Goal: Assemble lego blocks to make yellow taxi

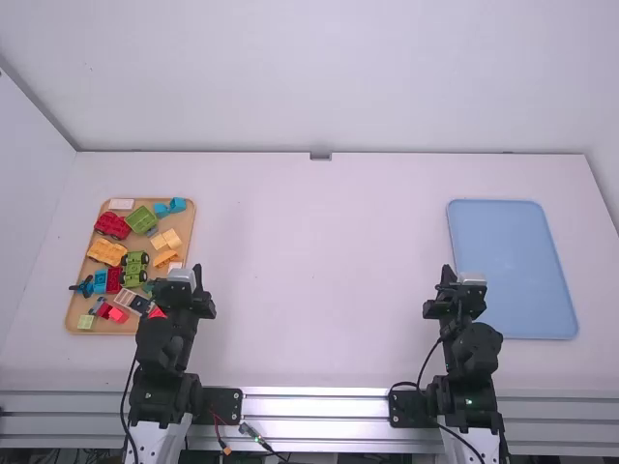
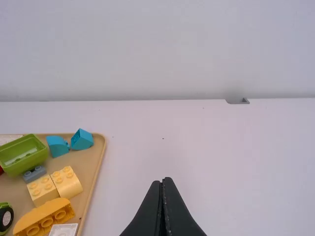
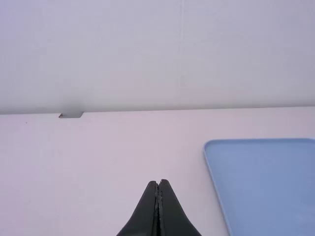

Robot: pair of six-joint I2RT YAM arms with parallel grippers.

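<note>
Pressed together, the left tool [image 2: 163,181] and right tool [image 3: 159,182] hold nothing above the surface [image 1: 319,290], the yellow blocks [image 2: 67,183] loose on a tan tray [image 2: 88,169], likely for easy picking, a blue tray [image 3: 266,182] perhaps for finished work.

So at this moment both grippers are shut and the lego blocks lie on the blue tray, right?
Not quite: the blocks lie on the tan tray, not the blue tray, as the high view shows. The left gripper and right gripper are indeed shut.
</note>
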